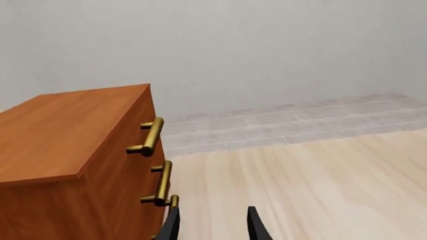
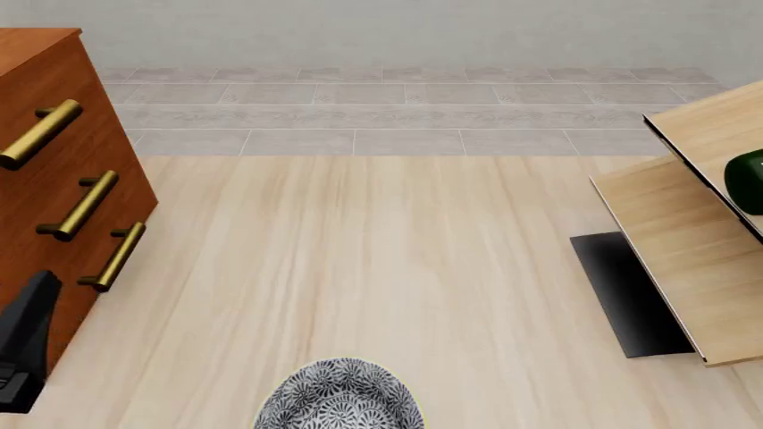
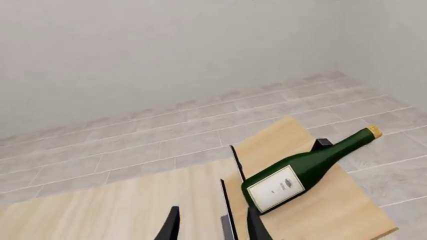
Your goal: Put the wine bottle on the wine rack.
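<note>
Where the pale wooden rack (image 3: pixel 313 200) slants up at the table's right side, the green bottle (image 3: pixel 303 172) lies flat on its upper panel, cork (image 3: pixel 374 132) pointing to the right, away from the table. Its white label (image 3: pixel 275 188) carries a small dark emblem; the print is too small to read. The right gripper (image 3: pixel 212 226) hovers near the bottle's base, jaws apart and empty. The left gripper (image 1: pixel 212 227) sits open beside the brown cabinet (image 1: pixel 73 160) with brass handles (image 1: pixel 151 136), holding nothing. A patterned bowl (image 2: pixel 339 398) stands at the near edge.
</note>
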You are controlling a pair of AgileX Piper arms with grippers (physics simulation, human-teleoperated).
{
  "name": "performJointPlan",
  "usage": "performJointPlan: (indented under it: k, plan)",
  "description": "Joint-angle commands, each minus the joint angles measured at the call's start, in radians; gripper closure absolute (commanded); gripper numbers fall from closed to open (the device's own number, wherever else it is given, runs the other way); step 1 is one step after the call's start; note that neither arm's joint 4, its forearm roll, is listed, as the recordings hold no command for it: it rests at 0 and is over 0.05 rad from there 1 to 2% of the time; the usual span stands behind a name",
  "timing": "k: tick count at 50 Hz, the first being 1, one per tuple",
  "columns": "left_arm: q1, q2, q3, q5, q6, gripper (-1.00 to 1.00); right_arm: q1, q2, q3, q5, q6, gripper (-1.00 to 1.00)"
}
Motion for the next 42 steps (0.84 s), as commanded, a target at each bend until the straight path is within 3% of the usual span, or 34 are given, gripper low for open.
performJointPlan:
  k: [1, 21, 26, 32, 34, 42]
  plan:
    - [0.006, -0.016, -0.035, 0.039, 0.01, -1.0, 0.02, -0.061, 0.009, 0.046, -0.009, -1.0]
    - [0.017, -0.017, -0.066, 0.063, 0.02, -1.0, 0.07, -0.148, 0.019, 0.131, -0.079, -1.0]
    - [0.016, -0.017, -0.068, 0.067, 0.018, -1.0, 0.095, -0.174, 0.021, 0.141, -0.149, -1.0]
    - [0.014, -0.017, -0.08, 0.078, 0.02, -1.0, 0.104, -0.181, 0.017, 0.168, -0.173, -1.0]
    - [0.014, -0.017, -0.083, 0.081, 0.024, -1.0, 0.113, -0.19, 0.015, 0.181, -0.211, -1.0]
    - [0.011, -0.018, -0.103, 0.096, 0.026, -1.0, 0.11, -0.213, -0.001, 0.219, -0.203, -1.0]
